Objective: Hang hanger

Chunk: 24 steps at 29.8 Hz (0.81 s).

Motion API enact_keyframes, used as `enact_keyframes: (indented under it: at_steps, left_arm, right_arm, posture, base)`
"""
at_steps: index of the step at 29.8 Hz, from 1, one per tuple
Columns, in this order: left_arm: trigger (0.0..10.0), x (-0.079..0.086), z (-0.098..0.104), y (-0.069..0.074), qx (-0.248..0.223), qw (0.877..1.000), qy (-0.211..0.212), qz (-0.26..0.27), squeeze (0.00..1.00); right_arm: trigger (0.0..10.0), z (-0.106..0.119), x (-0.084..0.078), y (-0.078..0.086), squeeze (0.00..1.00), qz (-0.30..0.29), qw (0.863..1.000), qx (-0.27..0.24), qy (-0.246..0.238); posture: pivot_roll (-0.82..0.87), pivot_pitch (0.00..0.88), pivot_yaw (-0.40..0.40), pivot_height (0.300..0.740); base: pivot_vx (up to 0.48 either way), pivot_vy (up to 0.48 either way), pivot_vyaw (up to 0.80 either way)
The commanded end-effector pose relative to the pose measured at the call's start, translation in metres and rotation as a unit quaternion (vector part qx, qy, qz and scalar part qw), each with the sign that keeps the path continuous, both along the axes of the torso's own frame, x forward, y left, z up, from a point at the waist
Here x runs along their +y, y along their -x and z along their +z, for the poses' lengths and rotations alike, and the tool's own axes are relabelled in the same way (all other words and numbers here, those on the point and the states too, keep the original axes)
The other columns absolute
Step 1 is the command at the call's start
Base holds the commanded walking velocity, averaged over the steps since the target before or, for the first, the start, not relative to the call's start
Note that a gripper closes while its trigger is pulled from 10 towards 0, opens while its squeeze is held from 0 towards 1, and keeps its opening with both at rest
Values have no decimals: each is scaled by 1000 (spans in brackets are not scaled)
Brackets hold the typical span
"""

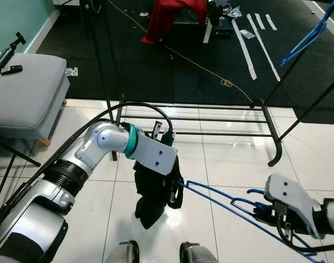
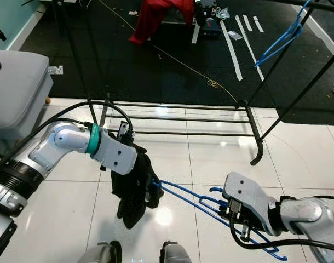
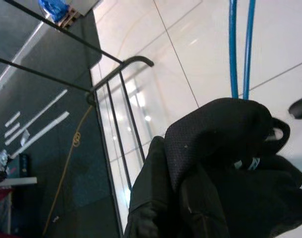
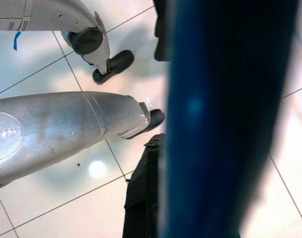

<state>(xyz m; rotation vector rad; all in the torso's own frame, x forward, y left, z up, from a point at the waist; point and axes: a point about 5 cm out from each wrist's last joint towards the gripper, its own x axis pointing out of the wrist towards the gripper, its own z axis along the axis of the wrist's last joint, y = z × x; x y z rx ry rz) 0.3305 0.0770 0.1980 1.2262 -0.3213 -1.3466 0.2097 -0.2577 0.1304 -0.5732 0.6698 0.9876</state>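
1. I am holding the blue hanger [image 2: 189, 198] low over the tiled floor [image 1: 222, 164], between both claws.
2. The right claw [image 2: 232, 211] is clamping its hook end; the left claw [image 1: 172, 144] is buried in a black garment [image 1: 153, 194], so I cannot tell its state.
3. I am judging the hanging step not yet started: next, working the black garment onto the hanger.
4. Count: two blue hangers, the second hanger [image 1: 306, 38] already hanging; one black garment; one rack.

Two silver metal arms with black ribbed joint rings; teal band [image 1: 132, 140] at left wrist; white angular wrist housings [image 2: 245, 198]; black cables [image 1: 147, 106] looping above left forearm; silver legs, black feet [image 4: 113, 66].
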Motion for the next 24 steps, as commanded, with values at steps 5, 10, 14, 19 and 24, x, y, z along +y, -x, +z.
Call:
enact_keyframes:
  at_steps: [5, 10, 14, 19, 24]
  left_arm:
    - [10000, -4, -2, 3, 6, 1000, 10, -4, 0]
    - [10000, -9, -2, 5, 12, 1000, 19, 1, 0]
    - [10000, -11, 0, 8, 14, 1000, 20, 1, 0]
    - [10000, -13, 4, 13, 18, 1000, 23, -3, 0]
    - [10000, -14, 8, 19, 21, 999, 22, -10, 0]
  right_arm:
    - [10000, -4, 0, 3, 0, -2, 1000, 15, -7]
    - [10000, -4, 0, 1, 0, -3, 1000, 11, -7]
    - [10000, -5, 0, -1, 0, -5, 1000, 7, -3]
    - [10000, -7, 0, -3, 0, -9, 1000, 6, 1]
    - [10000, -10, 0, -2, 0, -11, 1000, 10, 5]
  posture:
    - [-107, 122, 23, 740]
    - [-108, 121, 23, 740]
    - [-106, 119, 22, 740]
    - [-105, 117, 21, 740]
    - [-104, 112, 21, 740]
  base:
    - [0, 0, 0]
    - [0, 0, 0]
    - [0, 0, 0]
    - [0, 0, 0]
    - [0, 0, 0]
